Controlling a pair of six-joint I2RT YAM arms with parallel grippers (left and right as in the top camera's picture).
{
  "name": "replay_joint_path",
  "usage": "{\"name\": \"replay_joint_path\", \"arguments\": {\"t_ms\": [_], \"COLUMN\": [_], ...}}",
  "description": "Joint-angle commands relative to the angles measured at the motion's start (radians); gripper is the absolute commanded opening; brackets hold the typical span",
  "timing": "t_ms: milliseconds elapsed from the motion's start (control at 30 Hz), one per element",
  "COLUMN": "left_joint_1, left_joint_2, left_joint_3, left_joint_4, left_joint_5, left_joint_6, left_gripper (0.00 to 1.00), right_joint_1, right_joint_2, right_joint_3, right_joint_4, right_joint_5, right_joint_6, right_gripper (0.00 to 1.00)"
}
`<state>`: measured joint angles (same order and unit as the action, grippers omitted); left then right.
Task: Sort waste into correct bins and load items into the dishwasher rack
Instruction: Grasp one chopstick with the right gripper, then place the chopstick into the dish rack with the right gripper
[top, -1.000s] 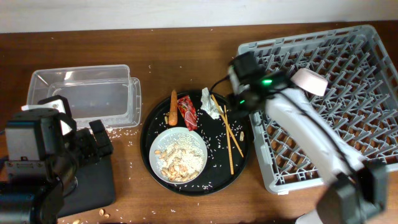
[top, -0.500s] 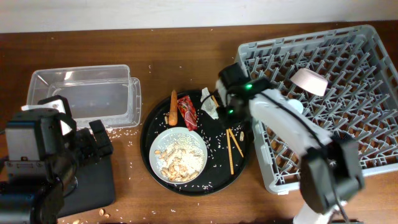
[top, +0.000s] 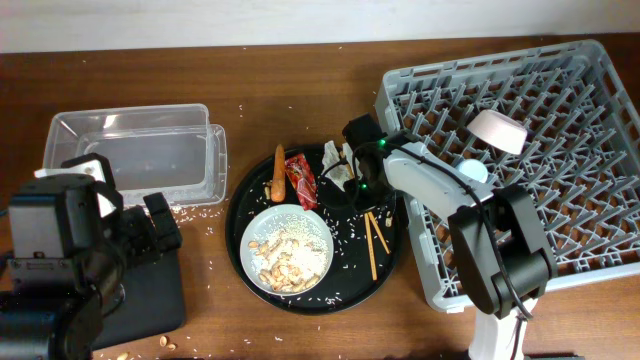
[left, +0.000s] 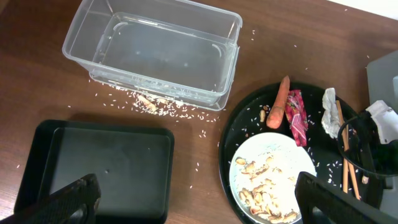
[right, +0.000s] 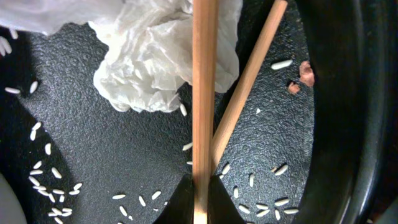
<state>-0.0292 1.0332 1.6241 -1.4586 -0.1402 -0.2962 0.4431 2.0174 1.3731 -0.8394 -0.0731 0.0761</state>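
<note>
My right gripper (right: 202, 190) is shut on one thin wooden chopstick (right: 203, 93) down on the large round black tray (top: 250, 195). A second chopstick (right: 249, 81) crosses under it. In the overhead view the right gripper (top: 362, 185) is beside the crumpled white tissue (top: 338, 168), with the chopstick ends (top: 376, 235) showing below it. The red wrapper (top: 301, 180), orange carrot (top: 278, 172) and white plate (top: 288, 250) of peanuts and rice lie on that tray. My left gripper (left: 199, 202) is open and empty above the flat black tray (left: 93, 162), near the clear tub (left: 155, 53).
The grey dishwasher rack (top: 560, 200) fills the right side; a white-pink bowl (top: 498, 130) sits in it, and a pale round thing (top: 472, 172), perhaps the cup, shows beside my right arm. Rice grains (left: 155, 106) lie scattered on the wood in front of the tub.
My right gripper has moved from the rack's left edge down and left onto the round tray and now grips a chopstick. The left arm has not moved.
</note>
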Motion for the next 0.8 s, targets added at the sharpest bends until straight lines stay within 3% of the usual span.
{"name": "replay_joint_path", "arguments": {"t_ms": [0,233,400,667,733,767], "left_joint_1": [0.007,0.007,0.007,0.007,0.007,0.007], "left_joint_2": [-0.002,-0.002,-0.002,-0.002,-0.002,-0.002], "left_joint_3": [0.001,0.001,0.001,0.001,0.001,0.001], "left_joint_4": [-0.001,-0.001,-0.001,-0.001,-0.001,-0.001], "left_joint_5": [-0.018,-0.018,-0.018,-0.018,-0.018,-0.018], "left_joint_6": [-0.01,-0.01,-0.01,-0.01,-0.01,-0.01], "left_gripper": [0.99,0.99,0.99,0.99,0.99,0.99], "right_joint_1": [0.001,0.001,-0.048,-0.204,-0.206,-0.206], "right_joint_2": [-0.006,-0.21,-0.383,-0.314,-0.263,-0.25], "right_joint_3": [0.003,0.071,0.079,0.066,0.064,0.064], "right_joint_4": [-0.022,-0.107,-0.068,-0.047,-0.064,-0.071], "right_joint_5": [0.011,0.08,0.214,0.208,0.219,0.227], "right_joint_6": [0.01,0.01,0.01,0.005,-0.002,-0.001], "right_gripper": [0.04,0.04,0.04,0.04,0.17,0.34]}}
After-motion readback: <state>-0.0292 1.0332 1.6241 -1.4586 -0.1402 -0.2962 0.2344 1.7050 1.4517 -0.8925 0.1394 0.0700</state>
